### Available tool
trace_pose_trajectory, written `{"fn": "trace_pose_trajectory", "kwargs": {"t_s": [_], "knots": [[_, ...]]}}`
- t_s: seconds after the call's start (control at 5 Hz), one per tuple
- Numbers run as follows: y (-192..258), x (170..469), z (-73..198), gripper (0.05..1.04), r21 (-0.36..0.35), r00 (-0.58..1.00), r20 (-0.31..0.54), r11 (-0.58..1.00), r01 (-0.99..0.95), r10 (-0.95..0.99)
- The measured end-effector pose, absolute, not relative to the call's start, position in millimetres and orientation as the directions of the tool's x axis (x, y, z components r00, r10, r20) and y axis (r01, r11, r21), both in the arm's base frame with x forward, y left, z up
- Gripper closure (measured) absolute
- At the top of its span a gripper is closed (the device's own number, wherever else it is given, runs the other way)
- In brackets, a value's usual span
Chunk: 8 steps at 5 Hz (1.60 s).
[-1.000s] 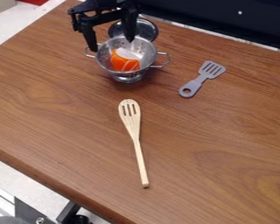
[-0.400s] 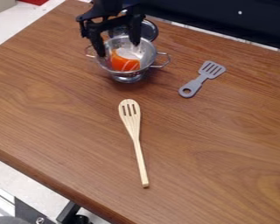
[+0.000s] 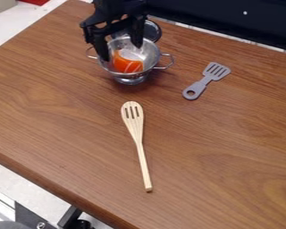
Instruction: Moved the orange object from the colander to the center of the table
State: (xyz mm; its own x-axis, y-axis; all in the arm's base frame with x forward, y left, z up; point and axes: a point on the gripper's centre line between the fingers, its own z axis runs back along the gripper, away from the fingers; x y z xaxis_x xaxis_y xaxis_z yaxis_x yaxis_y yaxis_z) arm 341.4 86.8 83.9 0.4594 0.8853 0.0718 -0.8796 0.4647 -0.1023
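Hanging over the colander (image 3: 153,58) near eleven o'clock on the table (image 3: 229,156), the black gripper (image 3: 121,51) has its jaws released and spread apart — one tip toward the colander's nine o'clock, the other toward its one o'clock. Whether either tip touches the metal, I can't tell from where I stand. The toy salmon sushi (image 3: 128,66), orange with white stripes, sits inside the colander, a little toward its six o'clock side. Just beyond, at the colander's one o'clock, is a round metal piece (image 3: 153,31), partly hidden. A gray slotted spatula (image 3: 207,79) lies near two o'clock on the table, blade toward one. Around the middle lies a wooden slotted spoon (image 3: 138,143) — head toward twelve, handle toward six.
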Motion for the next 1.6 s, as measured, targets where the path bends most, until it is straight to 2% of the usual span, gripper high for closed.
{"fn": "trace_pose_trajectory", "kwargs": {"t_s": [0.4,1.0,1.2,1.4,1.6], "knots": [[86.5,343.2,75.7,0.085,-0.091,0.385,0.088,0.392,-0.915,0.919],[74.2,350.8,64.3,0.085,-0.087,0.359,0.1,0.368,-0.926,0.928],[75.4,350.7,56.1,0.127,-0.06,0.348,0.091,0.354,-0.933,0.933],[76.1,353.4,56.3,0.393,-0.057,0.345,0.097,0.351,-0.934,0.933],[77.0,353.2,56.2,0.483,-0.05,0.345,0.103,0.351,-0.935,0.933]]}}
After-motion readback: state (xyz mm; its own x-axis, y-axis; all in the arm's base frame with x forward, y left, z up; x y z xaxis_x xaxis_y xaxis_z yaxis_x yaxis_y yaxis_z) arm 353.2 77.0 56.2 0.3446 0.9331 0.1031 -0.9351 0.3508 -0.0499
